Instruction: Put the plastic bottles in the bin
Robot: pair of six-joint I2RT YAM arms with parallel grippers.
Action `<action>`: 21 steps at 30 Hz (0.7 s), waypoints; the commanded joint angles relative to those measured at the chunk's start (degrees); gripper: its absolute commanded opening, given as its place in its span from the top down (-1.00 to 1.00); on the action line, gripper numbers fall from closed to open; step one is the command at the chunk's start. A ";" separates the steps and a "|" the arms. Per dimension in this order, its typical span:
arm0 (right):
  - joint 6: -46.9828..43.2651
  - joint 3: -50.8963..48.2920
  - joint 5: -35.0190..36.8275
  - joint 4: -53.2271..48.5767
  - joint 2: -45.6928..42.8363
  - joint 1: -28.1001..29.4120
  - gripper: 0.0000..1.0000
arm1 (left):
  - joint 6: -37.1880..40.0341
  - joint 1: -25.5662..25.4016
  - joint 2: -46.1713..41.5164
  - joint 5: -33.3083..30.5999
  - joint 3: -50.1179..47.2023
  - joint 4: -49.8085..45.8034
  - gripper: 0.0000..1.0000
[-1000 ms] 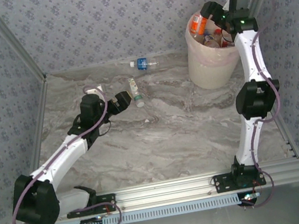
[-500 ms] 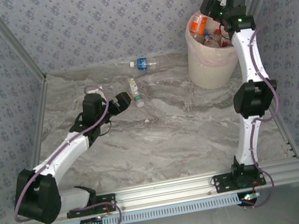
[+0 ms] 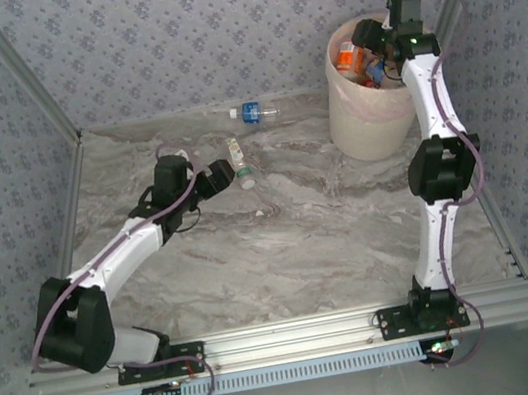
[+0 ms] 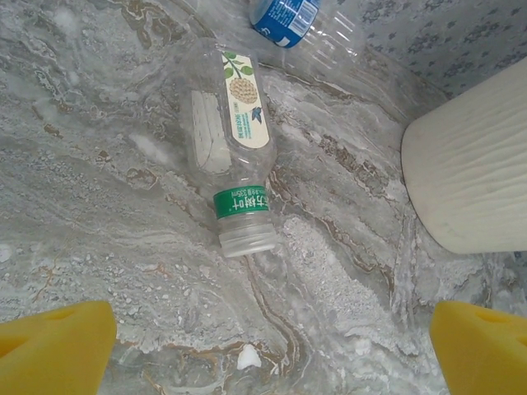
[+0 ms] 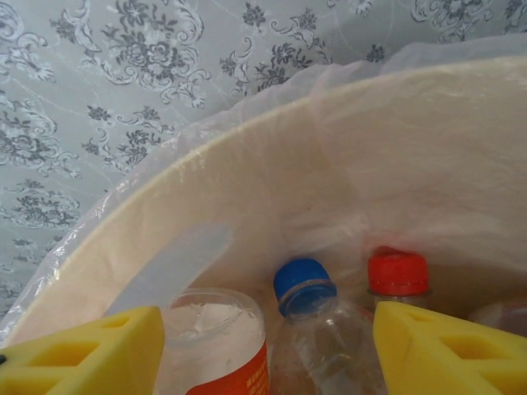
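Down goes the right arm since a second ago: the right gripper has dropped from above the rim into the mouth of the bin. On the other side the left arm has stretched further out, though the left gripper has barely shifted.

On the right wrist view, the two yellow fingers sit at the lower corners, parted, with nothing pinched between them. Below and between them, inside the bin, a blue-capped bottle stands at lower centre. A red-capped bottle is just to its right, and an orange-labelled bottle is at lower left, close beside the left-hand finger. The thin bag folds over the rim above. Seen from overhead, the bin stands at upper right by the back wall.

Over to the left gripper: its fingers are spread wide and empty above the marble table. A clear green-banded bottle lies on its side just ahead of the fingertips, at upper centre of the left wrist view. Its neck end points back toward the gripper and does not touch it. Beyond it, at the top edge, lies a blue-labelled bottle. Overhead, that one sits at upper centre near the back wall, well apart from the bin.
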 commanded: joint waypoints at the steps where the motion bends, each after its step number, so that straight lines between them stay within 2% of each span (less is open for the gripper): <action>1: -1.07 -2.24 -0.22 2.12 -7.44 0.33 -0.47 | -0.42 -0.89 2.75 -1.54 4.07 -4.81 -0.96; 9: -2.85 -13.91 -4.76 7.80 -19.23 1.78 -0.67 | -1.39 -2.65 9.88 -6.04 10.28 -12.26 -0.96; 16: -1.35 -35.79 -9.68 21.34 -34.15 5.09 -0.77 | -1.94 -4.60 15.28 -10.15 15.48 -18.16 -0.96; 21: -2.96 -51.24 -12.32 30.05 -44.51 10.09 -0.86 | -0.90 -5.55 18.62 -12.24 19.07 -20.66 -0.96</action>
